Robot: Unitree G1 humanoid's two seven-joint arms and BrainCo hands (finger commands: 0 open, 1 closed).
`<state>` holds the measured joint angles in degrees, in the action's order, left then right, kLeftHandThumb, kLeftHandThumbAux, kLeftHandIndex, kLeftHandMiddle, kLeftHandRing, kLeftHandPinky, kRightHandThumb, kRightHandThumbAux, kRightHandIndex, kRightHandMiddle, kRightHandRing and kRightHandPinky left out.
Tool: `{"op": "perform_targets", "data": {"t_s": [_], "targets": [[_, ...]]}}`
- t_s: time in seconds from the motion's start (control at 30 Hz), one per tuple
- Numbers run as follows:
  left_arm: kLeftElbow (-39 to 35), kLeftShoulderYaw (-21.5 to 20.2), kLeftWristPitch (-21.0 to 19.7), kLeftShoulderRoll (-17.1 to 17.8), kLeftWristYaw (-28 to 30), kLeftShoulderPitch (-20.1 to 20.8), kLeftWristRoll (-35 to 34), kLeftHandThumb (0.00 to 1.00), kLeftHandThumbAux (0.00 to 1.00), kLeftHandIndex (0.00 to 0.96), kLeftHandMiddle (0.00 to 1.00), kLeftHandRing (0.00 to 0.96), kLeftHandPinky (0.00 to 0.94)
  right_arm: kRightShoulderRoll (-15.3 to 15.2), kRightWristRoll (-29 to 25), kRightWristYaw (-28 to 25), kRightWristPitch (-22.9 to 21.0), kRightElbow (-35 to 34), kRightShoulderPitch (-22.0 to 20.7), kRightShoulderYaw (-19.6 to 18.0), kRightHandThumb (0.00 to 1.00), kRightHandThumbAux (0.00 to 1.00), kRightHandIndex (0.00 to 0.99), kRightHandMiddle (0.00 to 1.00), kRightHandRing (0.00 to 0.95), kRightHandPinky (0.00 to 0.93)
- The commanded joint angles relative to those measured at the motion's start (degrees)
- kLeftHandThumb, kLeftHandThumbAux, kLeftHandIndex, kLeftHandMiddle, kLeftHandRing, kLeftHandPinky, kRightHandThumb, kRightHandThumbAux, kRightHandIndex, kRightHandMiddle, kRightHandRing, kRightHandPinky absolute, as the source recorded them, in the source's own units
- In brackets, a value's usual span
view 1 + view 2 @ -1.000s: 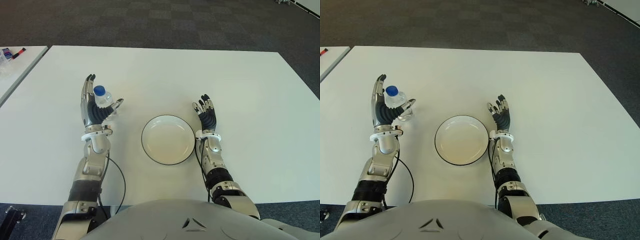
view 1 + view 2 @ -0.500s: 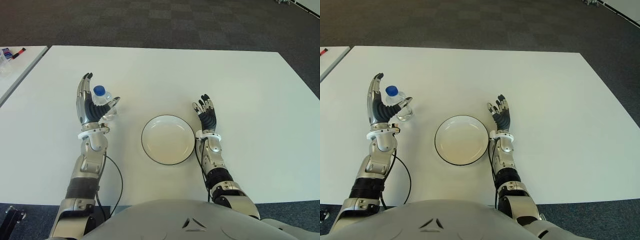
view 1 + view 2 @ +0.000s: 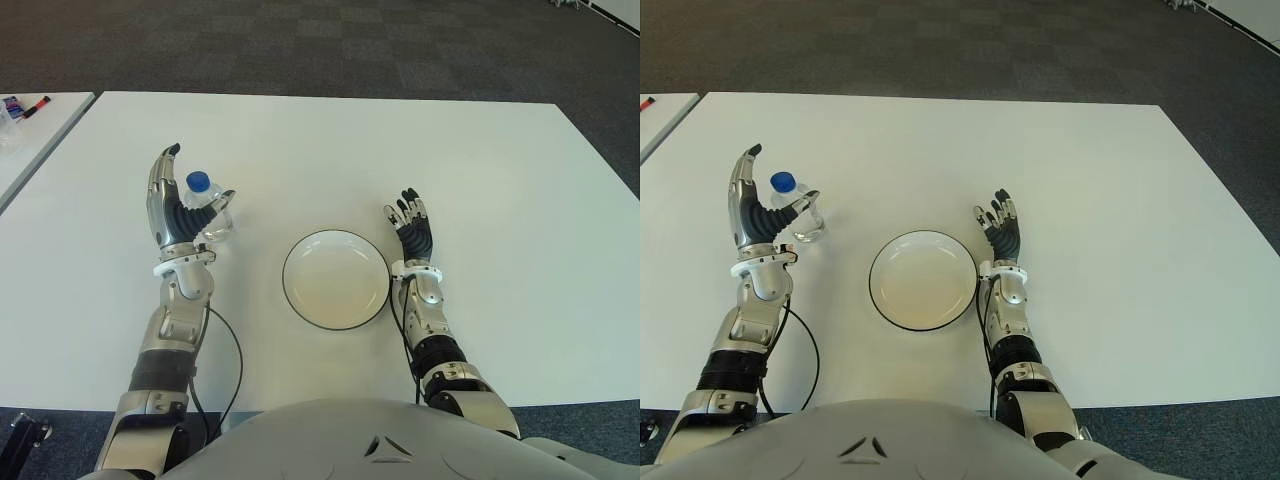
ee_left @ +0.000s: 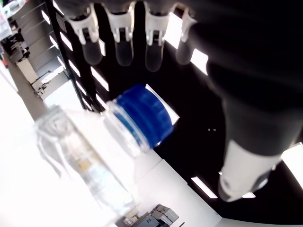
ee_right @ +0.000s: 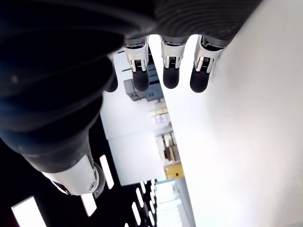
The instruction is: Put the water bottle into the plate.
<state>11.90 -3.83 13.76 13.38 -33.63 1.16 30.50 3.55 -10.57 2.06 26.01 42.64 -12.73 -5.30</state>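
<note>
Bare table [image 3: 300, 150] is lying open between water bottle [image 3: 207, 207] and plate [image 3: 336, 279]; nothing is standing across it. Left hand [image 3: 177, 210] is cupping the bottle's outer side, fingers spread. Right hand [image 3: 412, 232] is flanking the plate's far rim.

**Silver limbs, black joints**

The silver-and-black left hand [image 3: 178, 205] had metallic finger backs, ribbed black rubber across its palm and dark fingertips. A white ring circled its wrist. Below ran a silver forearm [image 3: 172, 325] with a black band near the elbow, and a thin black cable [image 3: 232, 365] looped beside it. The smaller-looking black-fingered right hand [image 3: 411, 228] carried the same white wrist ring, silver forearm and black segmented joint. A smooth grey torso shell [image 3: 340, 440] bore a small dark triangular mark.
</note>
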Motion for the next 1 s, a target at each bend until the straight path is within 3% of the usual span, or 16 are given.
{"op": "perform_targets", "data": {"t_s": [0.03, 0.53, 1.0], "targets": [[1.2, 0.3, 0.1, 0.6, -0.4, 0.3, 0.4, 0.000, 0.766, 0.127, 0.136, 0.109, 0.122, 2.6, 0.0, 0.3, -3.1, 3.3, 2.1, -0.5, 0.012, 0.771, 0.079, 0.067, 0.046, 0.093], [2.2, 0.7, -0.4, 0.8, 0.2, 1.1, -0.3, 0.000, 0.787, 0.147, 0.146, 0.114, 0.135, 2.3, 0.3, 0.0, -3.0, 3.3, 2.1, -0.7, 0.004, 0.770, 0.081, 0.068, 0.048, 0.094], [10.0, 1.8, 1.7, 2.2, -0.1, 4.6, -0.1, 0.000, 0.827, 0.150, 0.159, 0.132, 0.150, 2.3, 0.2, -0.2, -2.9, 3.0, 2.4, -0.7, 0.000, 0.772, 0.083, 0.069, 0.047, 0.091]]}}
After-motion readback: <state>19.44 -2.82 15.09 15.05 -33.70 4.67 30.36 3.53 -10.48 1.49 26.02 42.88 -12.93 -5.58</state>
